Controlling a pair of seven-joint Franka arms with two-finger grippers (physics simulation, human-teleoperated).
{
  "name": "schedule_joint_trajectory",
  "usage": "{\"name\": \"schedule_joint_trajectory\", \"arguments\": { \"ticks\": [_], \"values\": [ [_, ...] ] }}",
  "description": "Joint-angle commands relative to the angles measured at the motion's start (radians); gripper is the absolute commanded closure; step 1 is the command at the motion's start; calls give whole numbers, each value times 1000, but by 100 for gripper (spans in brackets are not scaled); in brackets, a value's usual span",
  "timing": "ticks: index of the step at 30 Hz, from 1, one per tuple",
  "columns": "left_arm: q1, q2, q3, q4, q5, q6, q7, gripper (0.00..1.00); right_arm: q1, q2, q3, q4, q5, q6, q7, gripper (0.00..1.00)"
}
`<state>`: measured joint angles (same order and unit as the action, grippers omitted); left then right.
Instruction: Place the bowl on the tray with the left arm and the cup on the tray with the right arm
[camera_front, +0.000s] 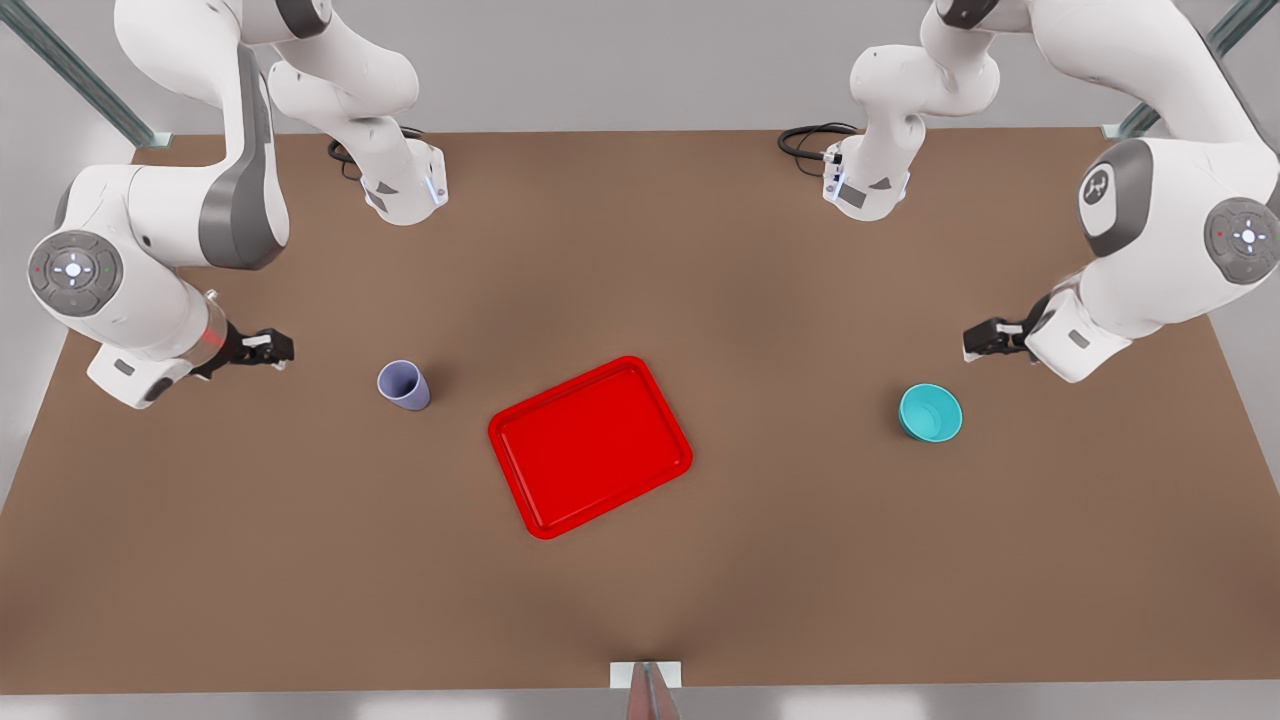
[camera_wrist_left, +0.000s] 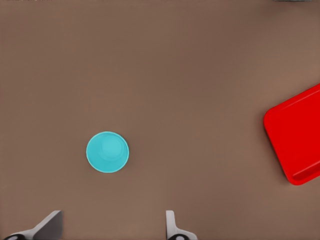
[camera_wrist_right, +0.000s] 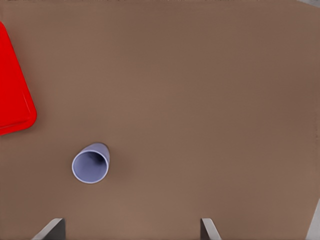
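**Both grippers open above the table, bowl and cup apart from the tray**

My left gripper (camera_front: 978, 340) hangs at the front view's right, near the bowl (camera_front: 931, 413) but not touching it. In my left wrist view its two fingertips (camera_wrist_left: 50, 225) stand wide apart with only table between them, so it is open and holds nothing. The bowl sits upright on the brown table (camera_front: 300, 560), at about 3 o'clock from the tray (camera_front: 590, 446) in the front view, well apart from it.

My right gripper (camera_front: 268, 348) hangs at the front view's left, near the cup (camera_front: 404, 385) and clear of it. My right wrist view shows its fingertips (camera_wrist_right: 52, 229) spread wide, open and holding nothing. The cup stands upright on the table, mouth up, at about 10 o'clock from the tray in the front view, near it but not touching.

The tray lies flat near the table's middle, turned at an angle, with nothing on it.
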<state>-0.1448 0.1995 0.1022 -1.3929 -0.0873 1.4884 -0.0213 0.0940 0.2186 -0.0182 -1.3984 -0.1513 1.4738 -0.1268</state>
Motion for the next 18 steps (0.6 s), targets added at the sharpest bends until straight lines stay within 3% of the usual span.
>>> {"name": "schedule_joint_trajectory", "arguments": {
  "ticks": [1,5,10,13,18],
  "values": [
    [1,1,2,2,1,24,73,0,0,-1,0,1,-1,19,-50,0],
    [1,35,36,-14,0,-20,73,0,-7,4,0,9,-1,14,-51,0],
    [128,195,91,-382,-203,472,357,0,-11,24,3,13,6,13,-51,0],
    [163,259,93,-465,-265,625,517,0,-7,35,7,12,6,14,-51,0],
    [182,308,93,-505,-296,711,561,0,-8,47,7,12,2,19,-50,0]
  ]
}}
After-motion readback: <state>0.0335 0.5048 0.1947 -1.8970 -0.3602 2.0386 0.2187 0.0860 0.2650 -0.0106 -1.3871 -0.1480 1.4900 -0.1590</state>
